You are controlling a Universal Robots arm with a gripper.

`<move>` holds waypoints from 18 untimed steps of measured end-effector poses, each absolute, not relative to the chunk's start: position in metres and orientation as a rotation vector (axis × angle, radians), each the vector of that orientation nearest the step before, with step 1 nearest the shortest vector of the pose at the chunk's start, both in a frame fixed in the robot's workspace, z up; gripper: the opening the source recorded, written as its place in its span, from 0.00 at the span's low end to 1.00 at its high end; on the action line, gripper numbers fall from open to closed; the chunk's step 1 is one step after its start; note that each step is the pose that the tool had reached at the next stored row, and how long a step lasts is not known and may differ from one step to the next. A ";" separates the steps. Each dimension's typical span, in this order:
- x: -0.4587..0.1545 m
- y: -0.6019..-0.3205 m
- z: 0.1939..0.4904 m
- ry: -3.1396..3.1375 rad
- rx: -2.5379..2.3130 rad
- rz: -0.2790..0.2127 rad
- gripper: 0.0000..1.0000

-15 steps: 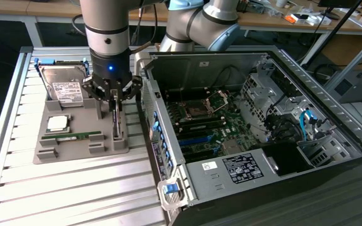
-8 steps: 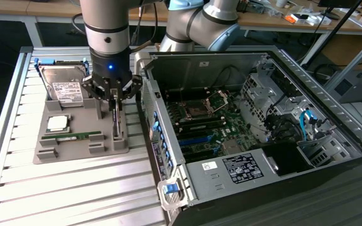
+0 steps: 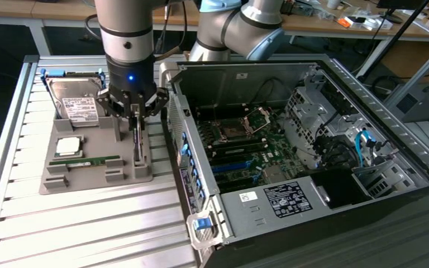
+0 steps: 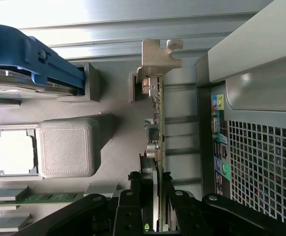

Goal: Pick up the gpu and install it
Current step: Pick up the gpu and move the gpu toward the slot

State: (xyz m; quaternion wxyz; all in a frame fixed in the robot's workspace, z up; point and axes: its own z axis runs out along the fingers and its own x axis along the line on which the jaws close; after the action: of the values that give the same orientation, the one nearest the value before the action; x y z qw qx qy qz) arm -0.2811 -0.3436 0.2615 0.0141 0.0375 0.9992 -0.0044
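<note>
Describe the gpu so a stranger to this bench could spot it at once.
At the exterior view's left, beside the open computer case, lies a gray holder tray. Along its side nearest the case the gpu stands on edge, the gripper closed on it. Unlike the hard drive, processor and memory stick, it shows as a thin upright card.

Matt plastic tray (image 3: 87, 177), ribbed metal table (image 3: 87, 226), metal-bracketed gpu (image 4: 159, 123)
</note>
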 end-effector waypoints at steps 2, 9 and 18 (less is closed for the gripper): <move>-0.281 -0.344 0.262 3.111 0.117 -0.014 0.27; -0.281 -0.344 0.264 3.111 0.117 -0.014 0.27; -0.281 -0.344 0.266 3.111 0.117 -0.014 0.27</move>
State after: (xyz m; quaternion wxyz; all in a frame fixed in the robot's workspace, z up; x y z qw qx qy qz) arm -0.2811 -0.3436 0.2657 0.0141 0.0375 0.9992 -0.0044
